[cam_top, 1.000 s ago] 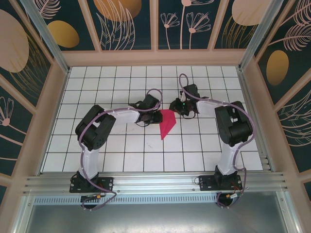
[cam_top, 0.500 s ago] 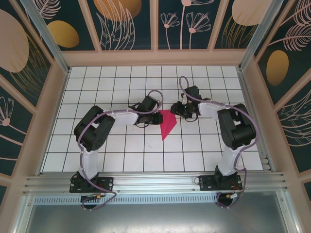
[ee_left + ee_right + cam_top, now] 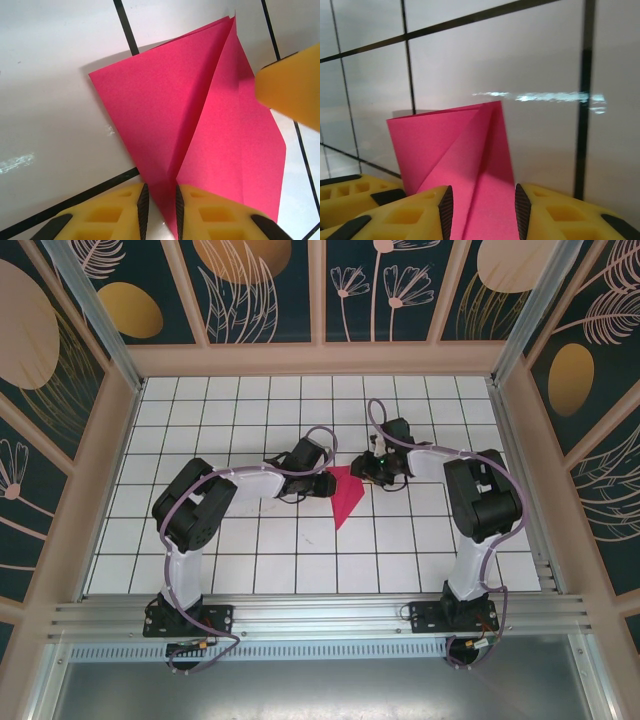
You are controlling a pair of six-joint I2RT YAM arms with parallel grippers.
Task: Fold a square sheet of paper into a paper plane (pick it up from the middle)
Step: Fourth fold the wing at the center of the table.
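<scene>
The magenta-pink sheet of paper (image 3: pixel 346 496) lies on the tiled floor, folded to a pointed dart with a centre crease, its tip toward the near edge. My left gripper (image 3: pixel 322 481) sits low at its far left corner. In the left wrist view the paper (image 3: pixel 200 125) runs into the narrow gap of that gripper (image 3: pixel 160 202), whose pads stand slightly apart, open. My right gripper (image 3: pixel 370 468) is at the far right corner. Its jaws (image 3: pixel 482 207) are open wider and straddle the paper (image 3: pixel 455 145) without touching it.
White floor tiles (image 3: pixel 250 540) with black lines surround the paper. A yellow finger of the right gripper (image 3: pixel 295 85) hangs over the paper's right side. Patterned walls (image 3: pixel 90 420) and a metal rail (image 3: pixel 320 615) close the workspace.
Both grippers are still at the paper's far end. The right arm's elbow has shifted a little. The paper has hardly moved.
</scene>
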